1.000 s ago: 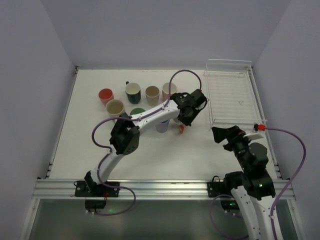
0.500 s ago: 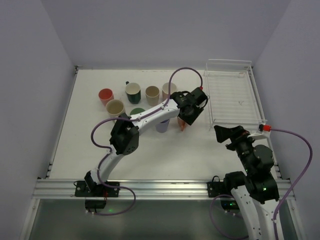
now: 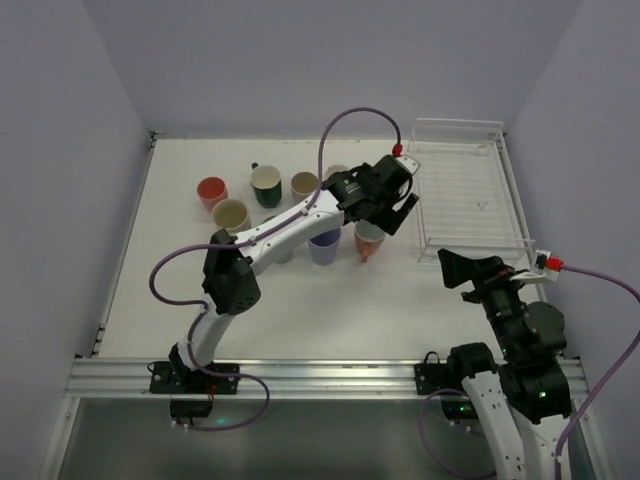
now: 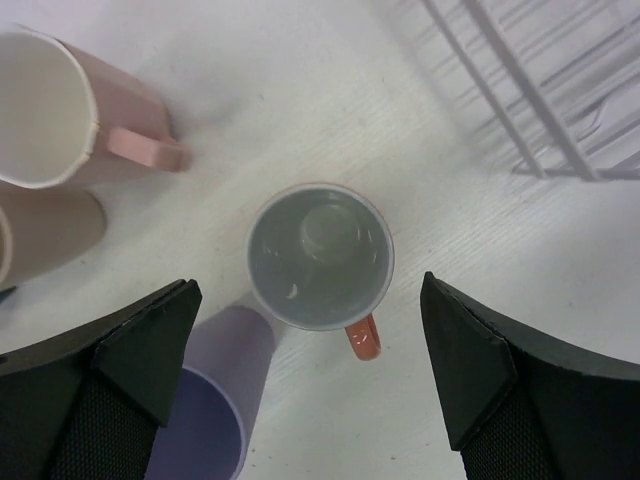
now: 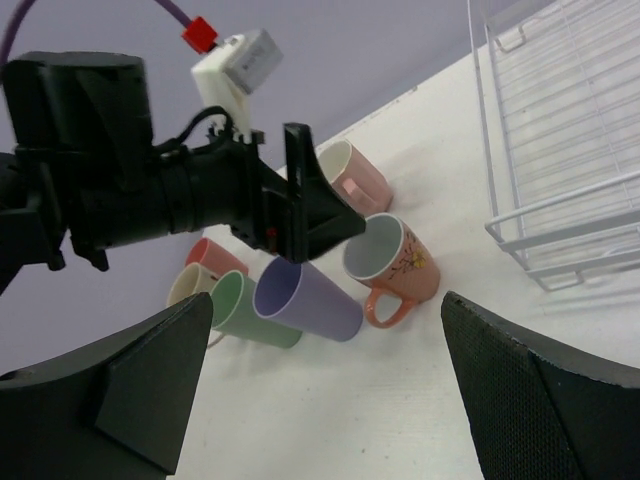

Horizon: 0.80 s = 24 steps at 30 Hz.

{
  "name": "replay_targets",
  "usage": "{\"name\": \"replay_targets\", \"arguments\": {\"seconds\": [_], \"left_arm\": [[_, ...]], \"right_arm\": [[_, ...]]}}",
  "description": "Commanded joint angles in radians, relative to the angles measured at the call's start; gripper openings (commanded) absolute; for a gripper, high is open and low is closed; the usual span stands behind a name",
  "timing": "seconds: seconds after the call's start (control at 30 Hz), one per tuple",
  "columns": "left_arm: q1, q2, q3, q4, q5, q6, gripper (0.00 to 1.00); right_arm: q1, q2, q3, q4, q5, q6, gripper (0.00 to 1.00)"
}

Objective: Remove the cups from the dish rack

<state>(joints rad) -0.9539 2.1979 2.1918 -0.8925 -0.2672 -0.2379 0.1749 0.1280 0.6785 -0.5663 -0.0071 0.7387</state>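
Left arm's fingers (image 4: pixel 140 360): standing spread wide and gripping nothing, hanging directly above the salmon mug (image 4: pixel 320 255) with a clear gap on either side of it.
Salmon mug: sitting upright and mouth up on the white worktop (image 3: pixel 330 310), just left of the dish rack's near left corner, its handle pointing toward the near edge.
Lavender tumbler (image 3: pixel 325 246): standing just beside the salmon mug, on its left.
Light green cup (image 5: pixel 245 310): showing in the right wrist view, tucked against the tumbler's left side.
Pink mug (image 4: pixel 90 120): standing just beyond the salmon mug, handle turned toward it.
Remaining cups: red cup (image 3: pixel 211 190), cream cup (image 3: pixel 230 214), dark green mug (image 3: pixel 266 185) and tan cup (image 3: pixel 304 184) are clustering farther left, all upright.
Dish rack (image 3: pixel 460 125): lying along the far right of the worktop.
Right arm's fingers (image 5: pixel 150 390): standing wide open and holding nothing, hanging just off the rack's near edge and facing the cups.
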Motion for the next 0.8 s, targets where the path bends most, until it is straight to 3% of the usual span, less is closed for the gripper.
{"name": "replay_targets", "arguments": {"seconds": [0.0, 0.17, 0.3, 0.4, 0.5, 0.77], "left_arm": [[0.003, -0.191, 0.036, 0.159, -0.087, 0.034, 1.0], [0.0, -0.522, -0.165, 0.288, -0.156, 0.037, 1.0], [0.0, -0.844, -0.496, 0.426, -0.245, 0.077, 1.0], [0.0, -1.157, -0.663, 0.452, -0.348, 0.101, 1.0], [0.0, -1.358, -0.753, 0.432, -0.406, 0.104, 1.0], [0.0, -1.595, -0.987, 0.36, -0.455, 0.06, 1.0]], "right_arm": [[0.0, -0.011, 0.076, 0.003, 0.033, -0.021, 0.99], [0.0, 0.005, 0.174, -0.027, 0.073, -0.053, 0.99], [0.0, 0.012, 0.266, -0.049, 0.134, -0.104, 0.99], [-0.002, -0.002, 0.326, -0.049, 0.179, -0.148, 0.99], [0.0, -0.028, 0.352, -0.046, 0.213, -0.171, 0.99], [0.0, -0.033, 0.299, -0.011, 0.257, -0.154, 0.99]]}}
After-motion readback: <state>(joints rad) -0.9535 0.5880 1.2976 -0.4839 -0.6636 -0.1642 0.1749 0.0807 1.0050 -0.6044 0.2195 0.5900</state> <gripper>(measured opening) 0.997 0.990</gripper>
